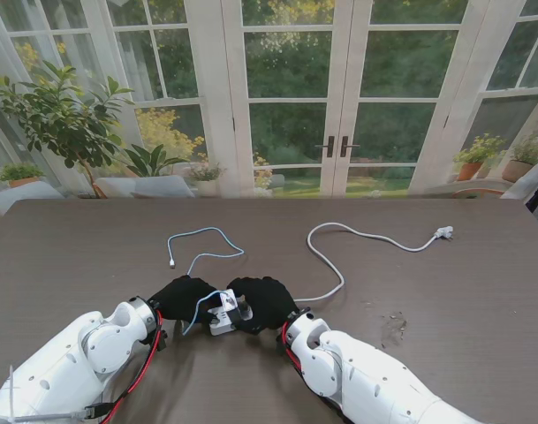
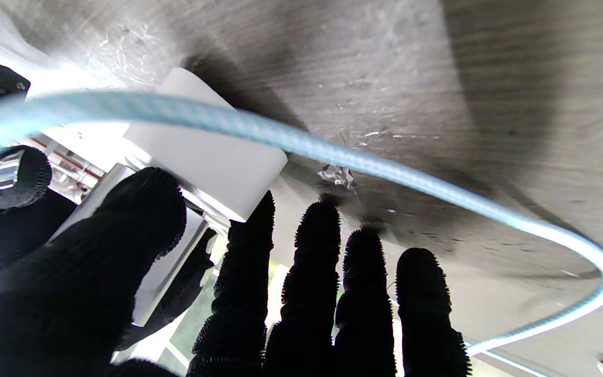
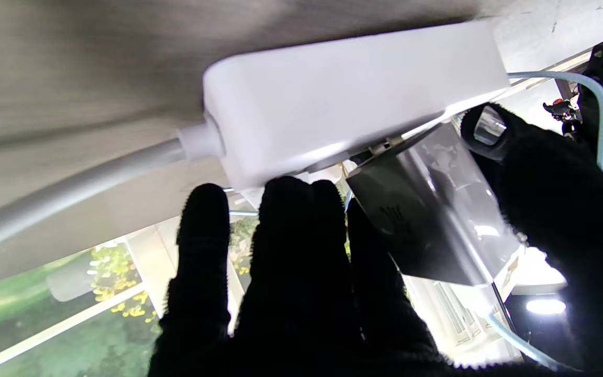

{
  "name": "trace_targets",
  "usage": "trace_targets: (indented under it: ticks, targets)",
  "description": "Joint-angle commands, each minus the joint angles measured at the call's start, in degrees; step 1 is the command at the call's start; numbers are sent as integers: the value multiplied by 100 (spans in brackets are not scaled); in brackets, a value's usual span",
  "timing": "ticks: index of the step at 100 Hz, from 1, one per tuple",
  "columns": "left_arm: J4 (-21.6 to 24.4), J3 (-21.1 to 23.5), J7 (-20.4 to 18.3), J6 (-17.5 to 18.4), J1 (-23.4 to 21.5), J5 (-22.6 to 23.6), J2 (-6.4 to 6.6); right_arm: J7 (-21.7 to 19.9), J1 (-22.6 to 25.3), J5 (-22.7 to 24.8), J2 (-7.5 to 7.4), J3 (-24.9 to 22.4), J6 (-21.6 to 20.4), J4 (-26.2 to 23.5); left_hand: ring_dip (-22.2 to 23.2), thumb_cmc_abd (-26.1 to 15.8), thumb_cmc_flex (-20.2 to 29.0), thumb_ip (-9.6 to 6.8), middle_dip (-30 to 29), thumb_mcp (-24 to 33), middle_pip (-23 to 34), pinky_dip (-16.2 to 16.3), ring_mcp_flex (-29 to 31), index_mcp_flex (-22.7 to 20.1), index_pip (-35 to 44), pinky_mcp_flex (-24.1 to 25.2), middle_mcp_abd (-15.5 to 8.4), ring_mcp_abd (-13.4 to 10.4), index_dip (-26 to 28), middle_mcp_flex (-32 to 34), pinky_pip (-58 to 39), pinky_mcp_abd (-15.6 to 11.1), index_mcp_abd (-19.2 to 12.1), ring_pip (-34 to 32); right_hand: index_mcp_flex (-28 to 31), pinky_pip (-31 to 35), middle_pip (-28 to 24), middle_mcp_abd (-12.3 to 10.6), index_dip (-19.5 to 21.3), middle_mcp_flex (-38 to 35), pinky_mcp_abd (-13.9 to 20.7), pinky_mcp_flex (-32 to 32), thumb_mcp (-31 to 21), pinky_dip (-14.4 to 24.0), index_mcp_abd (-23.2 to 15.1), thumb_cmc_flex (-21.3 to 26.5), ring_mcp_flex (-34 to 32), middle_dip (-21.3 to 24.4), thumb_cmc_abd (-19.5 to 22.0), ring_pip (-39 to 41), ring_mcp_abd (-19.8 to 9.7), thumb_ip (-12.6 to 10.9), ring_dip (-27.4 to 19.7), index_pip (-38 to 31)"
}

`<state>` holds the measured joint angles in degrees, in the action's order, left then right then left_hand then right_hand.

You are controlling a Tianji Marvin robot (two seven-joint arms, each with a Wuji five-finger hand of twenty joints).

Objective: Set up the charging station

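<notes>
Both black-gloved hands meet at the near middle of the table. My left hand (image 1: pixel 182 299) grips the white power strip between thumb and fingers (image 2: pixel 97 262). The charger (image 2: pixel 168 256) sits against the white power strip (image 2: pixel 210 162). A light blue cable (image 1: pixel 200 256) runs from the charger across the left hand and loops away from me on the table (image 2: pixel 343 159). My right hand (image 1: pixel 265 303) holds the grey charger block between thumb and fingers. The strip's white cord (image 3: pixel 71 180) leads off to the right.
The white cord (image 1: pixel 339 265) snakes across the brown table (image 1: pixel 463 291) to its plug (image 1: pixel 443 232) at the far right. The blue cable's free end (image 1: pixel 171 262) lies left of centre. A smudge (image 1: pixel 394 327) marks the table on the right. Glass doors stand beyond the far edge.
</notes>
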<state>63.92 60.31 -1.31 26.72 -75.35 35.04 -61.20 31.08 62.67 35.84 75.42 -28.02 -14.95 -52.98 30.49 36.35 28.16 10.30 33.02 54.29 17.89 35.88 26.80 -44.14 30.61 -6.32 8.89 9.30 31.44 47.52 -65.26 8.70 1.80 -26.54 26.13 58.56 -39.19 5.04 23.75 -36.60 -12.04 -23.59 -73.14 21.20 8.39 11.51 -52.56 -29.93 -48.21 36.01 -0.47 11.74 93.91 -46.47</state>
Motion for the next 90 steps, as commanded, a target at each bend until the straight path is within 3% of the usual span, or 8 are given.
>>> trace_targets:
  ticks: [1, 42, 59, 90]
  targets:
    - [-70, -43, -215, -7, -93, 0, 7, -149, 69, 10, -8, 42, 26, 38, 220, 166, -114, -95, 100, 77, 78, 124, 393, -133, 97, -21, 5, 319, 46, 145, -217, -224, -155, -533, -265, -153, -103, 73, -56, 270, -113, 80, 66, 82, 130, -279, 185, 58, 20, -271, 900, -90, -6550, 439]
    - [-69, -49, -266, 23, -88, -27, 14, -223, 47, -66, 7, 29, 73, 45, 224, 177, -116, -91, 113, 73, 81, 157, 402, -144, 97, -44, -4, 309, 48, 165, -247, -230, -159, -526, -967, -285, -97, 244, -484, 646, -197, 187, 158, 158, 700, -391, 385, 120, 35, -254, 1000, -76, -6591, 724]
    - [-54, -46, -282, 19, -99, -30, 18, -286, 66, -134, 5, -17, 98, 6, 226, 186, -110, -91, 115, 76, 80, 161, 411, -166, 107, -42, -1, 315, 52, 164, -244, -226, -160, -527, -1402, -400, -126, 279, -762, 916, -252, 273, 331, 216, 936, -716, 564, 166, 97, -276, 1080, -10, -6608, 683]
    - [-59, -64, -307, 28, -89, -45, 21, -393, 167, -287, -37, -273, 195, -284, 227, 183, -117, -89, 117, 61, 75, 168, 421, -163, 102, -42, -12, 310, 50, 179, -241, -225, -165, -523, -1688, -621, -122, 257, -918, 1231, -319, 421, 530, 249, 910, -1362, 845, 207, 313, -511, 1170, 103, -6708, 714]
